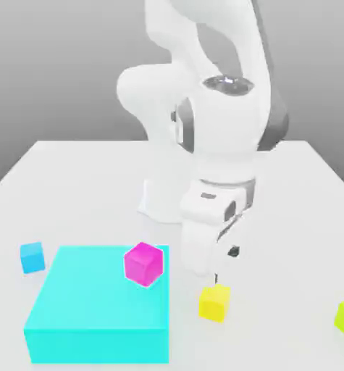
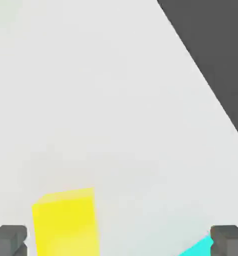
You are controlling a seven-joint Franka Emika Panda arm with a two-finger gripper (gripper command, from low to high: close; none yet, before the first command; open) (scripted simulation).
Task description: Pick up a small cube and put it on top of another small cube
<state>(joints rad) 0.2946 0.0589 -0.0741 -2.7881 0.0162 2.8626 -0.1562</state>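
The little yellow cube [image 1: 214, 302] looks hard, smooth and light. The gripper [image 2: 119, 241] hangs wide open and empty above it; pinch two flat opposite sides.

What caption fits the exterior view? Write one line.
Open claw poised over yellow cube, beside the cyan block carrying a magenta cube.

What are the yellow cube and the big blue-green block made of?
It's a simulator's render, so only a guess. The yellow cube looks like plain matte plastic: flat colour, no grain or shine. The big cyan block looks the same: smooth, even colour, no gloss.
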